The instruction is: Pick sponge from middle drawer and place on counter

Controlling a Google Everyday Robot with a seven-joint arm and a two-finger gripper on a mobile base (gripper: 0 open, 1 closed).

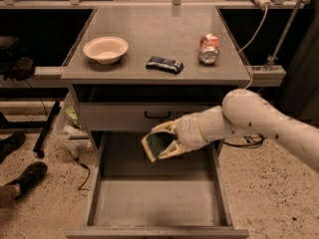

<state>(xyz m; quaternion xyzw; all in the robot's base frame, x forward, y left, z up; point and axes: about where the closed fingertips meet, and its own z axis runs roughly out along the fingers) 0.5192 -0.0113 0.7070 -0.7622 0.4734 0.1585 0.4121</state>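
Note:
My gripper [160,142] is shut on the sponge [156,144], a small piece with a dark green face and yellowish edge. It holds the sponge in the air above the open middle drawer [154,203], level with the closed drawer front above. The drawer's flat grey floor shows bare. The counter [159,31] is the grey cabinet top above and behind the gripper. My white arm reaches in from the right.
On the counter stand a cream bowl [105,49] at the left, a dark blue snack wrapper [164,63] in the middle and a red-and-white can [209,48] at the right. A closed drawer front with a black handle [157,115] sits above the open drawer. A shoe [25,178] is on the floor at the left.

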